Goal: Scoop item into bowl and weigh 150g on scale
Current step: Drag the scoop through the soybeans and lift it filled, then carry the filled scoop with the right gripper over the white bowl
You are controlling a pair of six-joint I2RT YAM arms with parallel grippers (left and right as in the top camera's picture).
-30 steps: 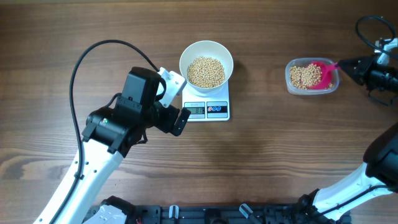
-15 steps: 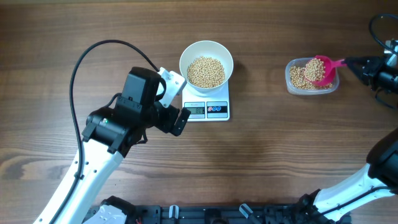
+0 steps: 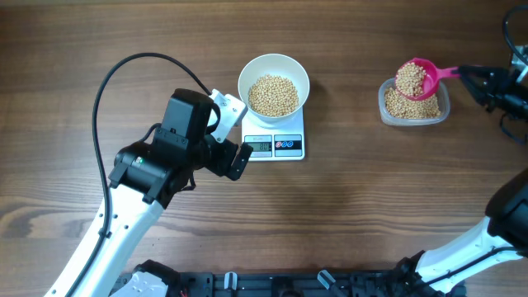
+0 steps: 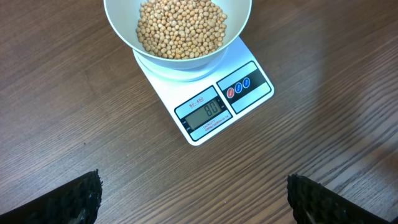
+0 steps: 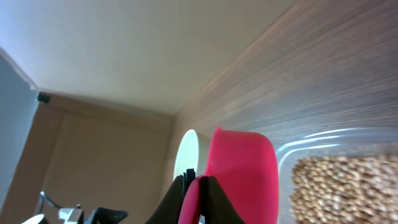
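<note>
Beige-tan beans [image 3: 273,95] heaped in deep white bowl [image 3: 245,78], seated on rear of flat white scale [image 3: 285,146]; grey display and three round buttons along the scale's front edge. Just left of scale, left gripper [image 4: 199,208] spread wide, holding nothing, well above wooden table [image 3: 355,206]. Well apart to the right, more beans in clear plastic tub [image 3: 384,107]. Over the tub, pink scoop [image 3: 432,73] loaded with beans, handle pinched in tightly closed right gripper [image 3: 466,74].
</note>
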